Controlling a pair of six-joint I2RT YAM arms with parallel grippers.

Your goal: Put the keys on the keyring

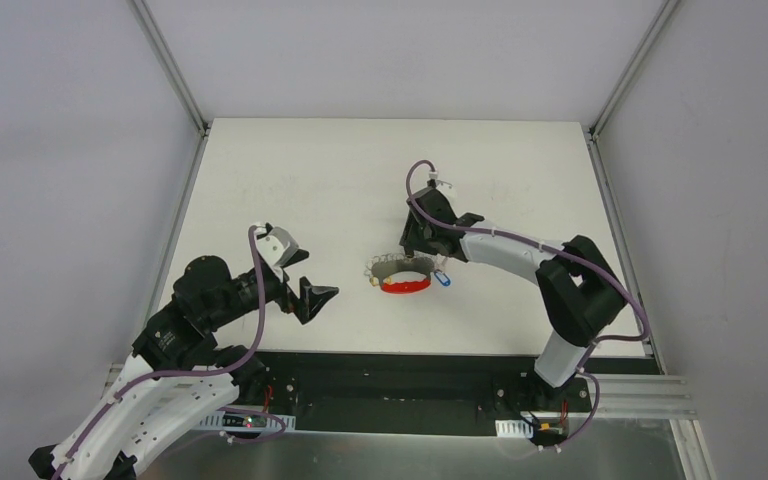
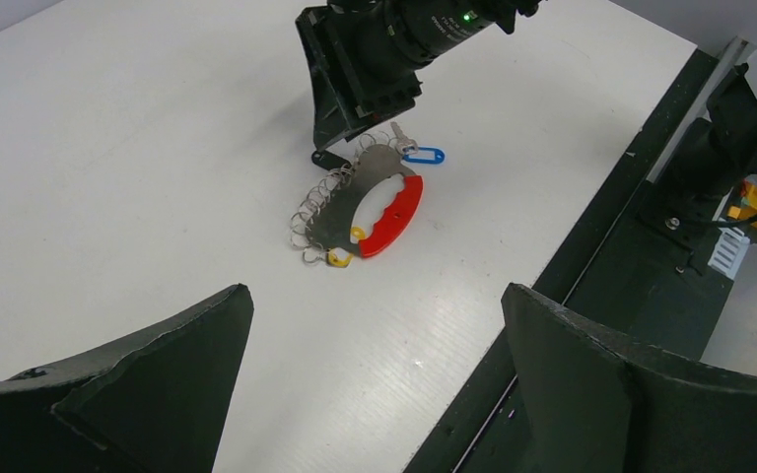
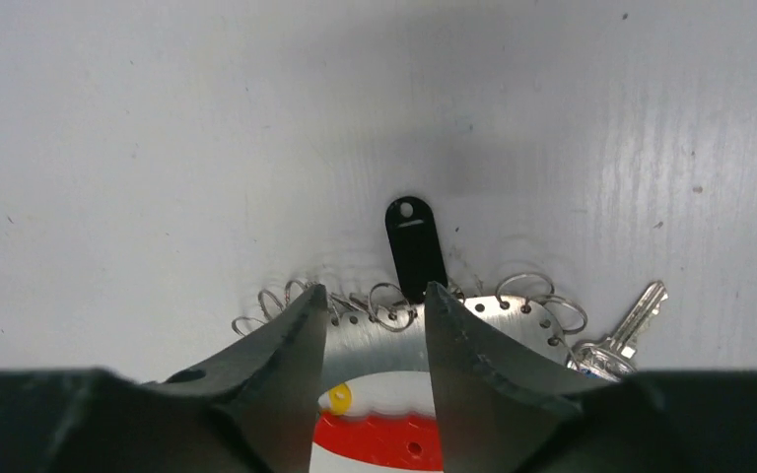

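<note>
Left hand [image 1: 315, 275]: spread to full width, empty, raised off the bench [image 1: 290, 170] and well apart from the work. Bring in only if the keyring skates during threading; then press down on its left end to pin it.

Keyring [image 2: 355, 212]: flat on the bench near mid-width. Wire rings in a row along the far edge, yellow tag [image 2: 339, 258] at the left end, red strap [image 2: 394, 217] on the near side. Treat as light and free to slide under any sideways push.

Black key [image 3: 414, 246]: flat on the bench just beyond the ring row, holed end pointing away, near end touching or overlapping a mid-row ring. Cannot tell whether threaded or merely lying across the wire. Verify before counting as done.

Blue key [image 2: 424, 155]: at the right end of the keyring, close beside the last rings. Threading likewise not resolvable.

Right hand [image 3: 375, 296]: low over the keyring, part-open, gripping nothing, one finger on each side of the black key's near end. Judged step: seating the black key on a ring.
- If re-gripping, close on the key only, never on the wire.
- Descend vertically; avoid dragging the rings.
- Lift away straight up, then confirm that key and ring move together.
</note>
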